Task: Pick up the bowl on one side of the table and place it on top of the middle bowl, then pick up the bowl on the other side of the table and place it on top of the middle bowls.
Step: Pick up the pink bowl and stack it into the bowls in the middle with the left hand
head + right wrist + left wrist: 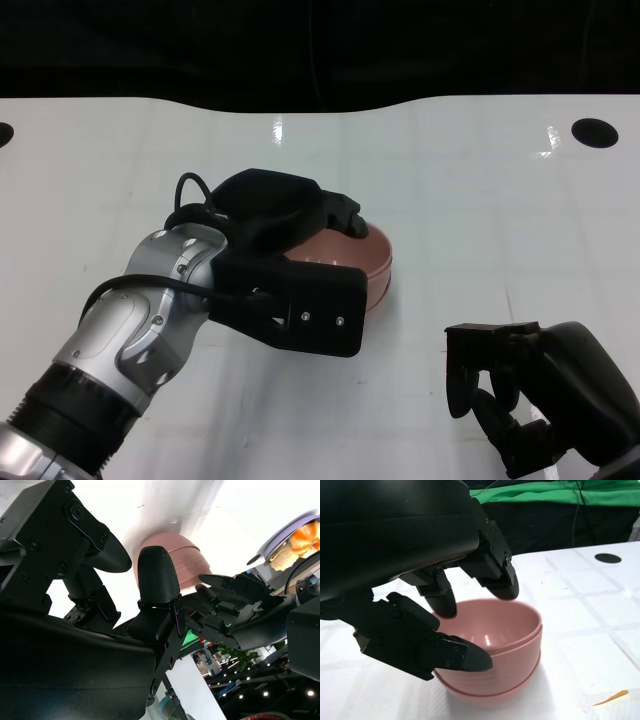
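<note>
**Pink bowls stacked mid-table, left hand over them**

Head view: the pink bowl stack [372, 262] sat on the white table [480, 220] near its middle, largely covered by your left hand [300, 262]. Your right hand [520, 395] lay apart at the near right, fingers curled inward around nothing.

Left wrist view: you could see nested pink bowls, the upper one seated inside the lower. The left hand's fingers [492, 572] hung spread above the rim and the thumb [452, 655] stood just beside the outer wall. Whether any digit touched the stack could not be told, and no grip was evident.

Right wrist view: the picture was turned. Past your right hand's own fingers [157, 580], which were bent and empty, the stack showed with the left hand at its side.
</note>
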`<state>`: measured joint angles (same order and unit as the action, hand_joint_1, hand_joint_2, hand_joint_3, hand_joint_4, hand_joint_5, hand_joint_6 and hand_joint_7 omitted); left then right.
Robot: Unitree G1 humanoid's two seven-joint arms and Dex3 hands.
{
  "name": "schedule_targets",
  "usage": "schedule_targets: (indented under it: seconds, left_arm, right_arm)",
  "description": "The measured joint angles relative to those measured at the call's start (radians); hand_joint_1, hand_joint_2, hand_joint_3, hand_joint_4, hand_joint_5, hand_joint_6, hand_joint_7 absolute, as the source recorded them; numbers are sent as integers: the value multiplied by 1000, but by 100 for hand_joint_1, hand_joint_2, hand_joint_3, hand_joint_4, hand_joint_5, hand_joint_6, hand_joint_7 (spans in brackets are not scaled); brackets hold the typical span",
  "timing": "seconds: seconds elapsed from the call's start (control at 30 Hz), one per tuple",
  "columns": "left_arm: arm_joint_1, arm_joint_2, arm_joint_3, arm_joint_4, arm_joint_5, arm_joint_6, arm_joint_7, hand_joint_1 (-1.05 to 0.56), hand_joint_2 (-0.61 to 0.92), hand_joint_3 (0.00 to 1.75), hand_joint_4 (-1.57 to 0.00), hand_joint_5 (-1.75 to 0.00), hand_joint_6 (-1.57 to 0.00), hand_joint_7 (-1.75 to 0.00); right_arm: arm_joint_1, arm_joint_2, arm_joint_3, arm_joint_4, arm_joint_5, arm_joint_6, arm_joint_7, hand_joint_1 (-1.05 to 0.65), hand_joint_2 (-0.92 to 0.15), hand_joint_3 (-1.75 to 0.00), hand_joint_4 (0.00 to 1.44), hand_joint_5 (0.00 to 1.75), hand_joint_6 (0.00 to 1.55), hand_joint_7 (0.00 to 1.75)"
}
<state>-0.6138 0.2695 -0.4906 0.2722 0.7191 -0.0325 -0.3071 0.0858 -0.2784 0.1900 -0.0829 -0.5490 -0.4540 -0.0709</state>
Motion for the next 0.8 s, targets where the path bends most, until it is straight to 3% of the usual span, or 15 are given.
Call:
schedule_targets:
  seconds: [0.33, 0.8]
  left_arm:
    - [13, 26, -13, -17, 36, -14, 4, -72, 92, 39, -24, -11, -25, 0]
    - [223, 80, 88, -185, -2, -102, 145, -67, 92, 38, -21, -14, -24, -1]
  right_arm:
    - [0, 0, 6, -3, 0, 0, 0, -7, -12, -164, 98, 175, 84, 158]
    - [0, -1, 6, -4, 1, 4, 0, -7, -12, -164, 99, 175, 85, 159]
